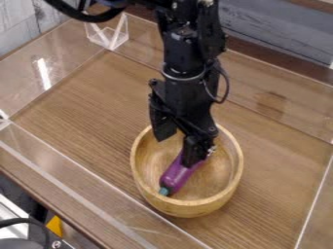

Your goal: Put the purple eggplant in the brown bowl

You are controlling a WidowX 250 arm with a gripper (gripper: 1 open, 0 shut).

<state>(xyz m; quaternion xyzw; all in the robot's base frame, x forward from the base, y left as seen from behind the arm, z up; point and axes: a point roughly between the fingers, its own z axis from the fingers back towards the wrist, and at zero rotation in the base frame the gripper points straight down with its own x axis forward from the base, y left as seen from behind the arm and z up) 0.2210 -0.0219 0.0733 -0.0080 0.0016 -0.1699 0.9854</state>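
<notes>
The brown bowl (224, 189) stands on the wooden tabletop, low and right of centre. Inside it lies the purple eggplant (178, 174), tilted along the bowl's left inner slope with its teal stem cap (164, 192) lowest. My gripper (180, 136) hangs straight down over the bowl, its black fingers (198, 150) spread wide and just above the eggplant's upper end. Nothing is between the fingers; the eggplant lies free.
Clear acrylic walls (53, 58) enclose the wooden table (104, 107). A clear plastic piece (107, 34) sits at the back near the arm. The table's front edge (78, 209) runs close below the bowl.
</notes>
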